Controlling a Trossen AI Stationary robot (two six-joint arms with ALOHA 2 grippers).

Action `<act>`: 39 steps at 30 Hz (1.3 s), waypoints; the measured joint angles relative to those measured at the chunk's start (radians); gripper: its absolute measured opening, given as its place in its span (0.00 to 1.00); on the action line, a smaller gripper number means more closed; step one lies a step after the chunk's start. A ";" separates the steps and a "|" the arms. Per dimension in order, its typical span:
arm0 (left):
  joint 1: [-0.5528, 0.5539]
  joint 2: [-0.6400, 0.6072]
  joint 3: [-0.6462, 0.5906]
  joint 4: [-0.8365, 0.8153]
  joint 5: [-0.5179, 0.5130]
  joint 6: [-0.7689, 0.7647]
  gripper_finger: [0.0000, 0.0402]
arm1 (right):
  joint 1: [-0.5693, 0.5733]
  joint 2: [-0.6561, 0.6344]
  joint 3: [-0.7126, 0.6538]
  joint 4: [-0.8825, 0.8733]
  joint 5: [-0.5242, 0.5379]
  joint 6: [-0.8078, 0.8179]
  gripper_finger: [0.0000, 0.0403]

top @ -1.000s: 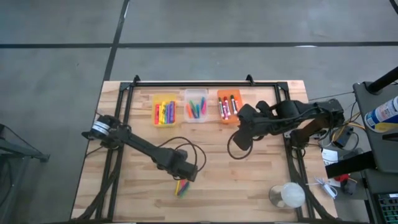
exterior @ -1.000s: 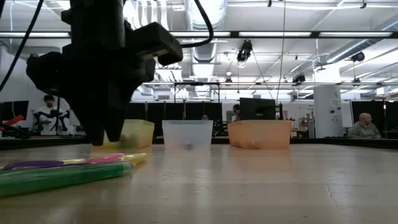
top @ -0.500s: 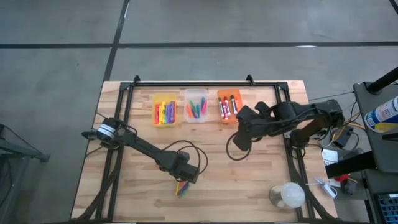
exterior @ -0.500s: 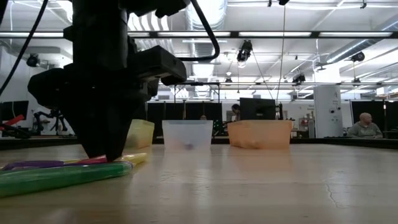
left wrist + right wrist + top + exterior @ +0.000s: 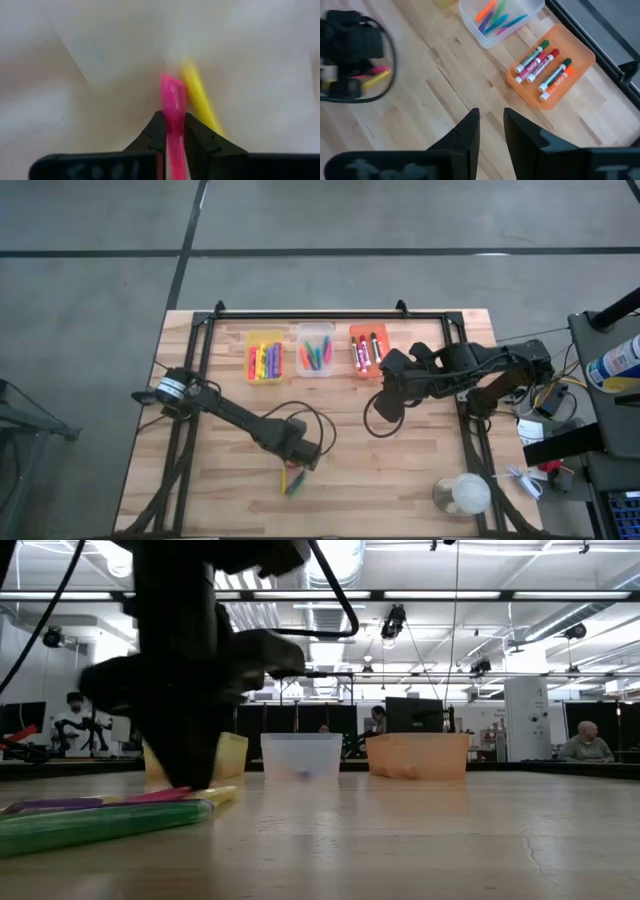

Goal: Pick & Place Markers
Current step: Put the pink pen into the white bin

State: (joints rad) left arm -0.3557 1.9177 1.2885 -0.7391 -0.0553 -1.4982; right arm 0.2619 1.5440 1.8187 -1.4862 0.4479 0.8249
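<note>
Figure: sorting of markers into bins, pick-up stage. The left gripper (image 5: 173,131) stands low over the small cluster of loose markers near the front middle of the table (image 5: 420,470), its fingers (image 5: 156,131) closed against both sides of a pink marker (image 5: 173,100); a yellow marker (image 5: 199,100) lies just beside it, apart from the fingers. In the low view a green marker (image 5: 95,823) and a purple marker (image 5: 50,806) lie on the wood in front of the gripper. At the far edge stand a yellow bin (image 5: 265,340), a clear bin (image 5: 315,332) and an orange bin (image 5: 367,333), each already holding markers. The right gripper (image 5: 491,131) hovers over bare wood to the near side of the orange bin, its fingers a narrow gap apart and holding nothing. The step in hand appears to be the grasp of the pink marker, just secured. The next move would call for a straight lift clear of the yellow neighbour, then a carry across to the far row and a release over whichever bin suits its kind
</note>
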 joint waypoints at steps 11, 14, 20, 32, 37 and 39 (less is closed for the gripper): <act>0.075 -0.078 -0.002 -0.062 -0.058 0.030 0.08 | 0.000 0.000 -0.001 0.028 0.009 -0.024 0.19; 0.102 -0.118 0.000 -0.070 -0.084 0.043 0.08 | 0.000 0.000 -0.001 0.030 0.009 -0.025 0.18; 0.192 -0.192 0.000 -0.071 -0.141 0.101 0.08 | 0.000 0.000 -0.002 0.030 0.009 -0.025 0.18; 0.598 -0.260 0.010 0.094 -0.086 0.444 0.08 | 0.000 0.001 -0.003 0.034 0.012 -0.024 0.18; 0.729 -0.230 0.011 0.204 -0.007 0.521 0.09 | 0.002 0.001 -0.003 0.035 0.002 -0.016 0.17; 0.764 -0.215 0.011 0.216 0.011 0.520 0.09 | 0.002 0.001 -0.003 0.035 0.001 -0.014 0.17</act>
State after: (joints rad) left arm 0.4086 1.7026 1.2994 -0.5232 -0.0444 -0.9781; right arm 0.2642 1.5448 1.8156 -1.4512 0.4488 0.8112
